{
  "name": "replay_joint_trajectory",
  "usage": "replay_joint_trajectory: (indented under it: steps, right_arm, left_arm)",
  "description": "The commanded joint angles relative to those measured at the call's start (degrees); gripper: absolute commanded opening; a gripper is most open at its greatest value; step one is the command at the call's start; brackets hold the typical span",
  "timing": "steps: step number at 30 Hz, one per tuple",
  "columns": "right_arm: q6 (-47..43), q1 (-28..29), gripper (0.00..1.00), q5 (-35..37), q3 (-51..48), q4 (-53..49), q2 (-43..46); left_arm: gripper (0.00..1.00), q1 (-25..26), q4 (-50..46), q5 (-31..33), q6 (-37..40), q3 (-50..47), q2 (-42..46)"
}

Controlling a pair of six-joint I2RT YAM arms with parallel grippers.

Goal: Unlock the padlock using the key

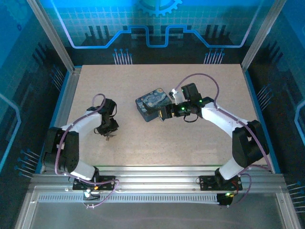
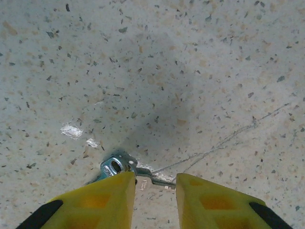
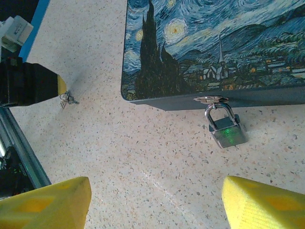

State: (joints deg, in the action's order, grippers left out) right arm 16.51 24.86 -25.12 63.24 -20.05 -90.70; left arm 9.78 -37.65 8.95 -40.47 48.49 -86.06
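Currently, pickup step: left gripper (image 2: 156,180), slightly parted, straddles the key (image 2: 125,167) flat on the table (image 2: 200,67); right gripper (image 3: 156,186), spread wide, faces the padlock (image 3: 228,130) hanging from the tin (image 3: 214,47); next move likely needs a firm pinch.

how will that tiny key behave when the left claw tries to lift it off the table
The key looks thin and lies flat on the smooth table, so it will probably skid rather than lift easily. Being small stiff metal, it seems light and may twist in the left claw if pinched off-centre.
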Motion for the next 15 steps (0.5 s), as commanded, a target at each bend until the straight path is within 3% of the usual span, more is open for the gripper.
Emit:
replay_joint_trajectory:
  steps: [1,15]
  right_arm:
    - [-0.7,0.6,0.73,-0.6,0.2,-1.2,1.6]
    - [-0.2,1.0,0.73,-1.1,0.7,-0.5,0.6]
  left_arm:
    - [0.30,-0.6,-1.6,0.5,-1.5,-0.4,0.3]
    - [0.33,-0.6,-3.0,2.7,-2.2,-3.2,2.6]
